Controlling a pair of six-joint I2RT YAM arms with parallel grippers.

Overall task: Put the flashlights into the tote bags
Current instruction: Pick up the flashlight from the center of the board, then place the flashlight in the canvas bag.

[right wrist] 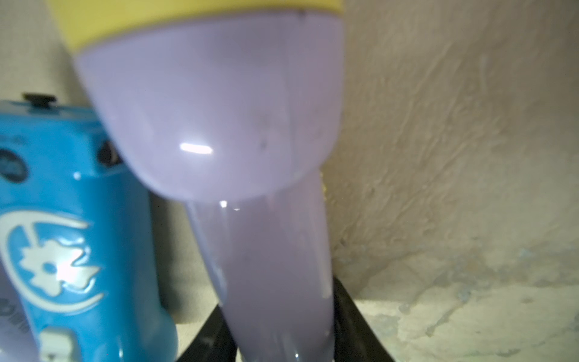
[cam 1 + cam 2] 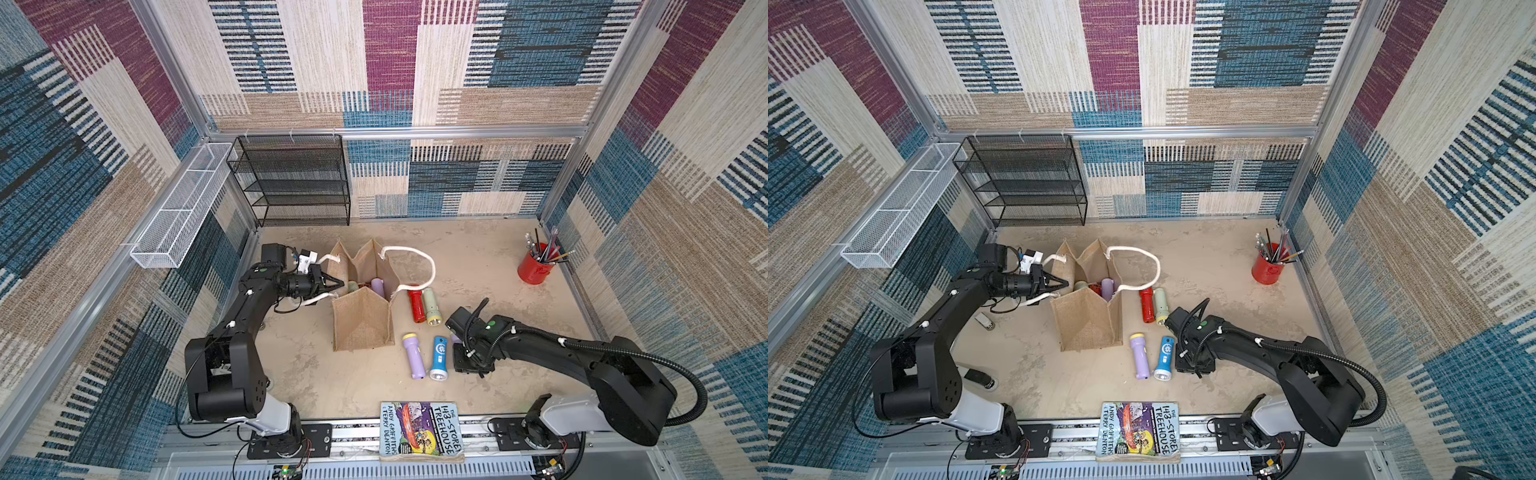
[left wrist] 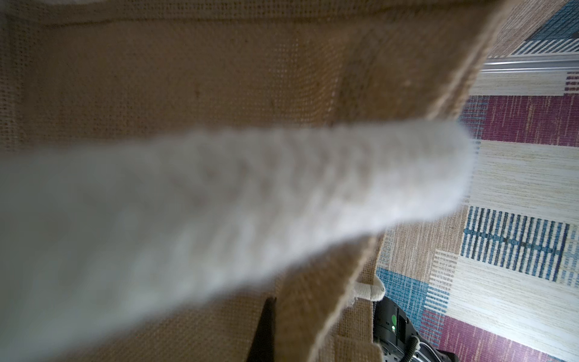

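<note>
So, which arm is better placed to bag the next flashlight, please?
Right: the right gripper clamps a lilac flashlight beside the blue flashlight, while the left gripper is shut at the tote bag's rim.

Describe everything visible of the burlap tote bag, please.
The burlap bag is tan, coarse-woven and boxy, with gusseted sides folded inward. It stands upright and open on the table. One white rope handle loops around the left gripper, which is shut and seems to pinch the rim. The other handle sticks out looped above the table. Inside, flashlights show, one of them lilac.
</note>
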